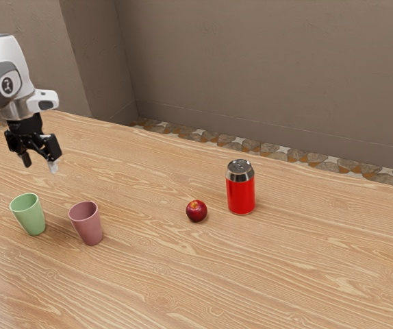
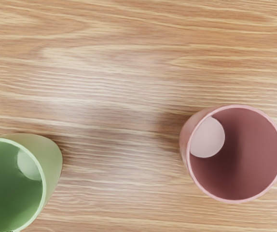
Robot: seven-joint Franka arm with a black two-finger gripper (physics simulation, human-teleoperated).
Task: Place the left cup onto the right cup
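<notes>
1. The jaws hang open and empty above the worktop (image 1: 285,274).
2. The green cup (image 1: 29,214) stands upright below them, on the camera's side. The pink cup (image 1: 87,223) stands near it, not touching, toward the exterior view's right.
3. The reach likely needs a descent with a small shift toward the green cup.

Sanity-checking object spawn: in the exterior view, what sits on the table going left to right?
green cup → pink cup → apple → red can
</notes>
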